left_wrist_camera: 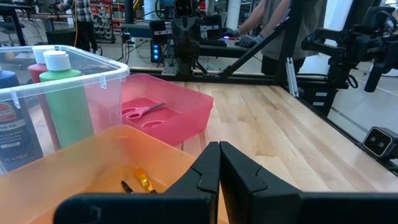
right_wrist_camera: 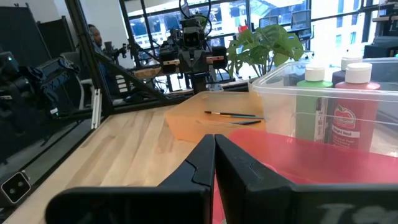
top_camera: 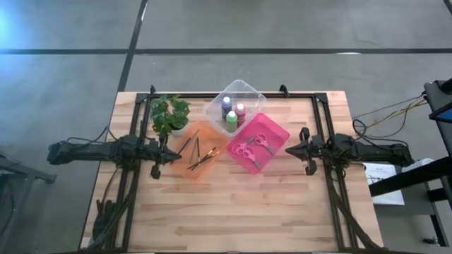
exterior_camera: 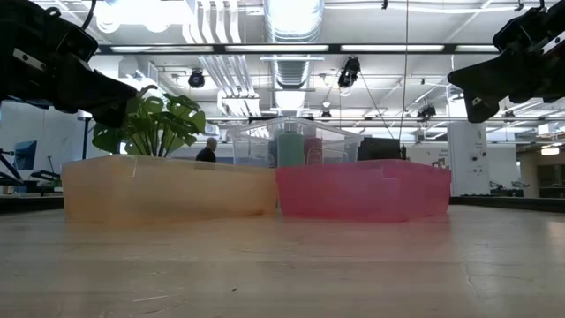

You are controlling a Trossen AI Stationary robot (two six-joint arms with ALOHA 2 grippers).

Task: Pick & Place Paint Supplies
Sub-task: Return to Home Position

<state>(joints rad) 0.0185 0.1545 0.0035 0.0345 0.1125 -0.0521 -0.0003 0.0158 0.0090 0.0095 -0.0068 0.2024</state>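
Three paint bottles, blue-purple, red and green, stand upright in the clear tray. Several thin paintbrushes lie flat in the orange tray. Pink-handled scissors lie flat in the pink tray. My left gripper hovers shut just left of the orange tray. My right gripper hovers shut just right of the pink tray. In the left wrist view the green bottle and scissors show; in the right wrist view the brushes show.
A leafy green plant stands at the orange tray's far-left corner. The three trays sit close together in the table's far middle. Bare wood stretches across the near half. Dark frame rails run along both sides.
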